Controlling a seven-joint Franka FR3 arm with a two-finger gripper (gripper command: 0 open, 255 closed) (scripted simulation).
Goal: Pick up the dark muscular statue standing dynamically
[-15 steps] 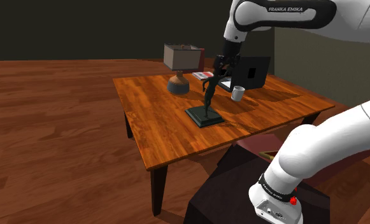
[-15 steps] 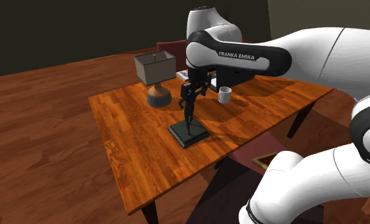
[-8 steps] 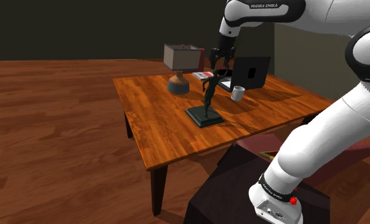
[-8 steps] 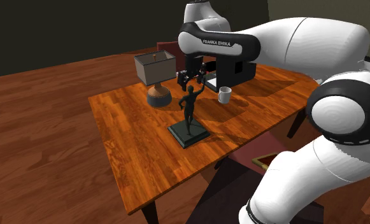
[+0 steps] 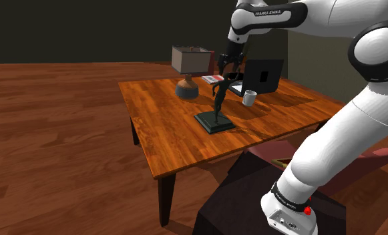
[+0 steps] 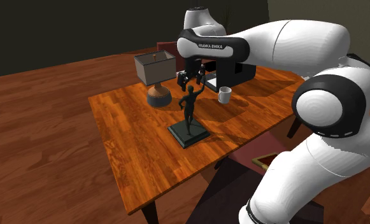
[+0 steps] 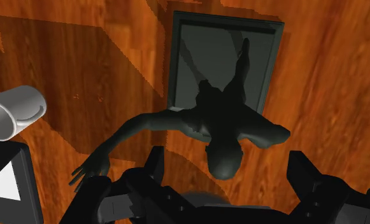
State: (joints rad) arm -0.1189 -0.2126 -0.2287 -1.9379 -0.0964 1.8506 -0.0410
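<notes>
We log the gripper point(image 5: 227, 69) hovering just above the dark statue point(image 5: 218, 105), its fingers point(image 7: 304, 173) spread wide either side of the head, touching nothing. The statue stands upright on its square base mid-table point(image 5: 159, 127), near a lamp point(image 5: 189, 70) and a white mug point(image 5: 250, 97). The arm point(image 5: 269, 12) reads "FRANKA EMIKA".

The white arm point(image 5: 332, 133) climbs steeply from the shoulder view's lower right to a dark elbow point(image 5: 376, 43) near the top right. From there the forearm point(image 5: 272, 13) runs leftward, close to level. The wrist bends down at its far end, so the black gripper point(image 5: 226, 69) hangs pointing straight down. Its two fingers point(image 7: 155, 162) stand wide apart and touch nothing.
</notes>
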